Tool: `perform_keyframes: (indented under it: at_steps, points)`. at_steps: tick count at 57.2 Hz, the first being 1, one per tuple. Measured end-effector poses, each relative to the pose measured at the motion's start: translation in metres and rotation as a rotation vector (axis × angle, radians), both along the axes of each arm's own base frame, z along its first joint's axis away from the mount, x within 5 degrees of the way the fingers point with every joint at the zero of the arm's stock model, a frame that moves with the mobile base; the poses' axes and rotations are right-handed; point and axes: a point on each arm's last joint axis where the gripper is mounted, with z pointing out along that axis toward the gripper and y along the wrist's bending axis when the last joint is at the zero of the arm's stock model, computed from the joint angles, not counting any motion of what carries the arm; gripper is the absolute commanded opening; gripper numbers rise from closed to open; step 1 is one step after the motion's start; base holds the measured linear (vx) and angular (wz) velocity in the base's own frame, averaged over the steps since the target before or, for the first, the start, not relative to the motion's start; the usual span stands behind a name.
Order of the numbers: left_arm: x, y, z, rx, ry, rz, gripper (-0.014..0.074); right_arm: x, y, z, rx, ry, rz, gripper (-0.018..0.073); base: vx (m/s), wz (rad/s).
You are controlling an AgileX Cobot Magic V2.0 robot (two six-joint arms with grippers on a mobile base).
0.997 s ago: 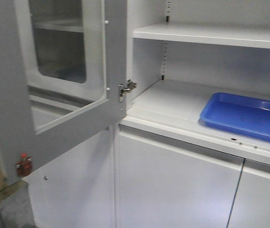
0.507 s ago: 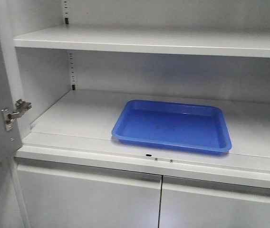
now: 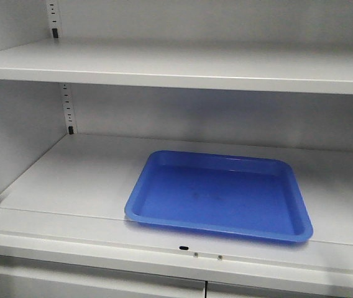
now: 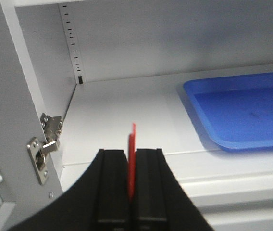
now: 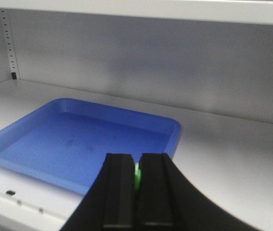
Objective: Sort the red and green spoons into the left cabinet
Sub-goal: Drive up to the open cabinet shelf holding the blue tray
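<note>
Front view shows the blue tray on the cabinet shelf. Left wrist view: left gripper pinches red spoon, left of tray, near hinge. Right wrist view: right gripper pinches green spoon, before tray's front-right corner.

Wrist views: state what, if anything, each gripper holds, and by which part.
Left gripper is shut on a red spoon, right gripper on a green spoon; both show edge-on, so the gripped part cannot be told.
</note>
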Motion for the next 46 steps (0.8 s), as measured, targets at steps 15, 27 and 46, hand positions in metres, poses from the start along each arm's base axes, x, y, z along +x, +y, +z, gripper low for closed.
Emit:
perform_keyframes:
  at_steps: [15,27,46]
  points:
    - [0.0,0.0,0.0,0.0,0.0,0.0,-0.0001,0.0,0.0,0.0,0.0,0.0,0.0,-0.0004,0.21,0.06]
    - [0.0,0.0,0.0,0.0,0.0,0.0,-0.0001,0.0,0.0,0.0,0.0,0.0,0.0,-0.0004,0.17,-0.14]
    - [0.0,0.0,0.0,0.0,0.0,0.0,-0.0001,0.0,0.0,0.0,0.0,0.0,0.0,-0.0004,0.12,-0.24]
